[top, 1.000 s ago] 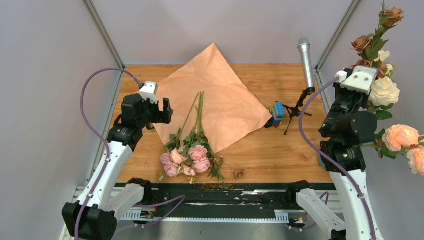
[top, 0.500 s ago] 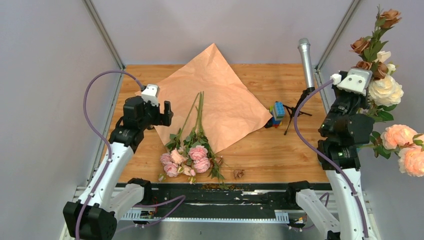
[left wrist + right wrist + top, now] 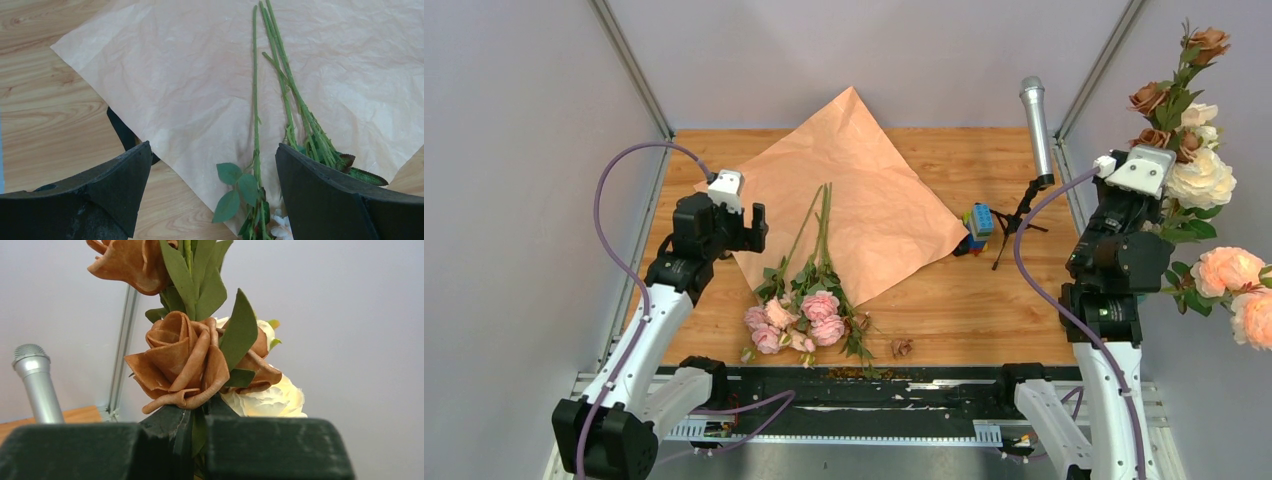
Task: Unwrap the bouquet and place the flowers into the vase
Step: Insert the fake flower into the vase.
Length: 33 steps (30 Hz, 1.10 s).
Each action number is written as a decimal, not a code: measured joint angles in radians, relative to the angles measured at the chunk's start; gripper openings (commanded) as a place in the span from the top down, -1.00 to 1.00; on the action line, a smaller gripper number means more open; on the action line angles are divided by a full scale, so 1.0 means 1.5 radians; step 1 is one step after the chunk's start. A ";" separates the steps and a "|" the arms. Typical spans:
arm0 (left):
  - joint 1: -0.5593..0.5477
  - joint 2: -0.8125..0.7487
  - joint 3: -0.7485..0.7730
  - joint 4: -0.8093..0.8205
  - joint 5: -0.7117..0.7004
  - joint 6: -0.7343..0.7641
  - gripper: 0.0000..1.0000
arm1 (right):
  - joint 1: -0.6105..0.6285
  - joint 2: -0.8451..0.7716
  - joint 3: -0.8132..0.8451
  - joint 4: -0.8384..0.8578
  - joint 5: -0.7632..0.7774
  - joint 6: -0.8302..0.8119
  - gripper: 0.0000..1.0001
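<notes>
**A:** Top external view: where do the flowers (image 3: 809, 285) lie rel. to the grippers?

**B:** Centre of frame, loose on the opened kraft paper (image 3: 869, 180). The long axis runs from the stem ends at upper centre down to the pink heads at lower centre, leaning slightly left. The heads overhang the paper's lower edge onto the table (image 3: 984, 310).

**A:** Nearer arm?

**B:** Left. The left gripper (image 3: 752, 222) sits at the paper's left edge, near the mid-stems, with the flowers to its right in frame. Its jaws are spread wide, nothing between them. In the left wrist view the stems run top to bottom, right of centre. One stem passes between the fingers and the rest meet the right-hand finger (image 3: 320, 185).

**A:** Right arm?

**B:** Far right of frame, raised, well apart from the flowers. The right gripper (image 3: 199, 427) is clamped on the stem of the large roses (image 3: 182, 360), so it's not free.

**A:** Vase?

**B:** Can't make it out in any view.

**A:** Implication?

**B:** Prob. a left-arm pick across the stems, approaching from frame left.
</notes>
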 measured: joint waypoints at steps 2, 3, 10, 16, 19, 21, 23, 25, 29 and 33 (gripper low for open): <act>0.000 0.002 0.000 0.003 -0.003 0.001 -1.00 | 0.000 0.000 0.001 -0.019 -0.008 0.021 1.00; 0.000 0.004 0.000 0.003 -0.004 0.001 -1.00 | 0.000 0.000 0.003 -0.026 -0.011 0.030 1.00; 0.000 0.022 0.000 0.003 -0.004 0.003 -1.00 | 0.000 0.001 0.045 -0.091 -0.020 0.082 1.00; 0.000 0.022 0.000 0.003 -0.004 0.003 -1.00 | 0.000 0.001 0.056 -0.099 -0.030 0.111 1.00; 0.000 0.022 0.000 0.003 -0.004 0.003 -1.00 | 0.000 0.006 0.060 -0.107 -0.019 0.115 1.00; 0.000 0.022 0.000 0.003 -0.004 0.003 -1.00 | 0.000 0.008 0.060 -0.113 -0.005 0.115 1.00; 0.000 0.022 0.000 0.003 -0.004 0.003 -1.00 | 0.000 0.008 0.060 -0.116 0.011 0.115 1.00; 0.001 0.022 0.000 0.003 -0.003 0.003 -1.00 | -0.001 0.007 0.058 -0.118 0.023 0.115 1.00; 0.001 0.022 0.000 0.003 -0.003 0.003 -1.00 | -0.001 -0.002 0.056 -0.124 0.034 0.115 1.00; 0.001 0.022 0.000 0.003 -0.002 0.003 -1.00 | -0.001 0.003 0.069 -0.128 0.034 0.112 1.00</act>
